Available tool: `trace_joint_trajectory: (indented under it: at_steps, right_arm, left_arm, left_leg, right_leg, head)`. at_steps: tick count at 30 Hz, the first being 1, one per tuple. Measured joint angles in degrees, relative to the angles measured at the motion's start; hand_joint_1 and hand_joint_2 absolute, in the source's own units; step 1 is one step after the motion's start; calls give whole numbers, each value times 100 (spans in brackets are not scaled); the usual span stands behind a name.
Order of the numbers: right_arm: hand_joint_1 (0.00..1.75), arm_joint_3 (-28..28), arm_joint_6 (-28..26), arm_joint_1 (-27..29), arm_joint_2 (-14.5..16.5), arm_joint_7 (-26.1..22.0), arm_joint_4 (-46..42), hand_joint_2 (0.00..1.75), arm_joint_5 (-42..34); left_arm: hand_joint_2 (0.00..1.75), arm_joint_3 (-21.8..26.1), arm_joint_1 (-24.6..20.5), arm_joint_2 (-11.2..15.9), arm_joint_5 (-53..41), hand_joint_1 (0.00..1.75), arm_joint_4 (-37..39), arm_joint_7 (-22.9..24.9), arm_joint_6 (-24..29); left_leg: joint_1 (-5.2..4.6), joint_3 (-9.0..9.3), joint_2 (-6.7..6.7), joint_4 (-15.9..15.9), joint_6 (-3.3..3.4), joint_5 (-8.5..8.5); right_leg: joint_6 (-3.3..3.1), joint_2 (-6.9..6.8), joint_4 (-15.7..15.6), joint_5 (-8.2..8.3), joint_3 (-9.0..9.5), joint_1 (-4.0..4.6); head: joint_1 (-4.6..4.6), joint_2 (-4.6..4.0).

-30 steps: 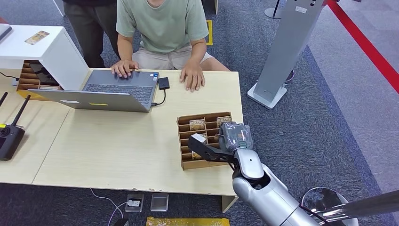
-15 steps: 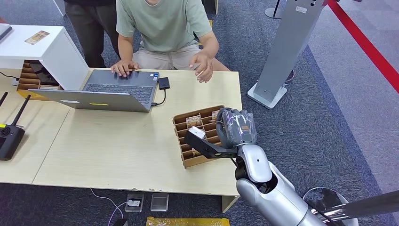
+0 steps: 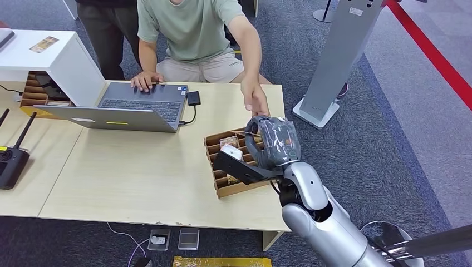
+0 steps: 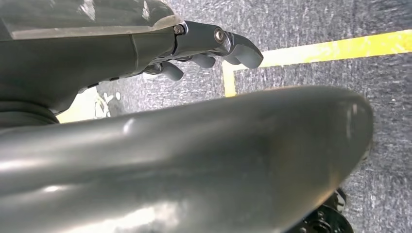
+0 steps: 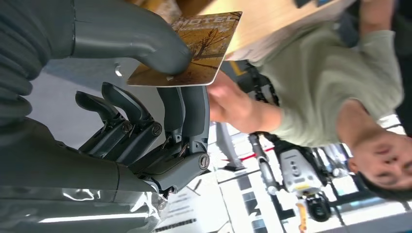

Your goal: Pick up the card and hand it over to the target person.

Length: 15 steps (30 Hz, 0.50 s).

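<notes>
Card (image 5: 187, 48): pinched between thumb and fingers of the right hand (image 3: 273, 143), raised above the divided box (image 3: 220, 189) near the tabletop's right edge.
Right hand: grasping the card — thumb on top, fingers beneath.
Left hand (image 4: 214, 46): hanging over carpet, fingers loosely curled, nothing in them.
Person's hand (image 3: 256, 103): reaching in, just beside the card, not yet on it.
Risk: letting go early — card falling back into the box or off the right edge.
Risk: holding too hard, card bending when pulled.

Card (image 5: 189, 51) between fingers (image 5: 187, 109), person's hand (image 5: 228, 104) seemingly close
</notes>
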Motion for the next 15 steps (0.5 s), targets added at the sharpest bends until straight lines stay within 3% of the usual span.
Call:
trace_joint_trajectory:
  at_steps: [5, 15]
  right_arm:
    - [175, 190, -70, -560, 198, 104, 950, 175, -13]
    - [175, 598, 72, -634, 456, 58, 1116, 175, 255]
  left_arm:
    - [0, -105, -6, -4, -110, 0, 21, 12, -46]
    - [0, 38, 5, -72, 41, 0, 24, 110, -64]
  left_leg:
    - [0, 0, -22, 1, -1, -1]
    - [1, -8, -52, 3, 2, -2]
  right_leg:
    - [2, -22, 5, -9, 8, 1]
    - [3, -53, 0, -17, 11, 1]
  head:
    - [0, 0]
    - [0, 0]
